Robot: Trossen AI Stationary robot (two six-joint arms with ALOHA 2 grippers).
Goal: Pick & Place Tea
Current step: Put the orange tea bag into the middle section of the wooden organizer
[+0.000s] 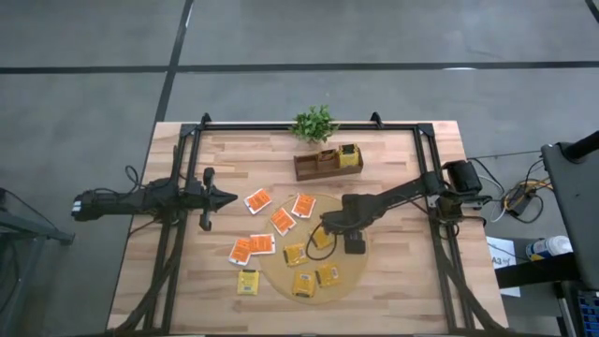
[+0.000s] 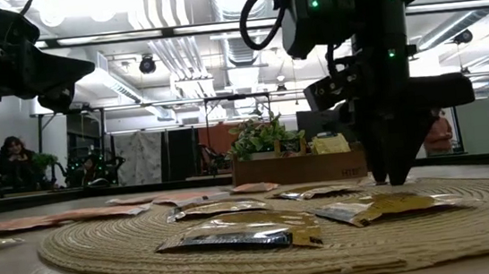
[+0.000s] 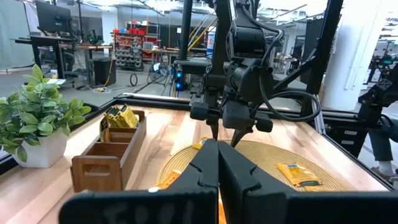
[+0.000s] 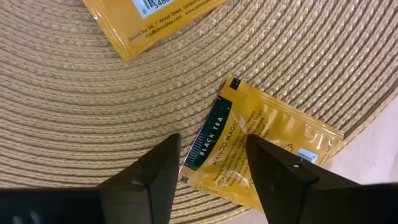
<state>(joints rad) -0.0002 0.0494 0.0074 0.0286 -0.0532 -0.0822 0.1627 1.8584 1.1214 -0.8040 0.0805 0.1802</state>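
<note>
Several tea packets lie flat on the round woven mat [image 1: 348, 271] and on the wood beside it: orange ones [image 1: 283, 221] toward the left, yellow ones [image 1: 303, 282] toward the near edge. My right gripper [image 1: 324, 231] is open, pointing down over the mat. In the right wrist view its fingers [image 4: 211, 171] stand either side of the dark-striped end of a yellow packet [image 4: 264, 140]. In the low view its fingertips [image 2: 389, 177] reach down to mat level. My left gripper [image 1: 222, 197] hangs shut above the table's left half [image 3: 217, 163], away from the packets. My right gripper comes from above, pointing down, with its open fingers astride the yellow packet's dark-striped end [image 4: 208, 140]. The packet lies flat on the mat. One finger [image 4: 283, 177] overlaps the packet's edge in the wrist view; whether it touches, I cannot tell.
A wooden box [image 1: 314, 168] holding yellow packets [image 1: 348, 154] sits at the far side, with a small potted plant [image 1: 314, 124] behind it. A second yellow packet [image 4: 155, 22] lies close to the right gripper. Black frame rails [image 1: 426, 178] run along the table's sides.
</note>
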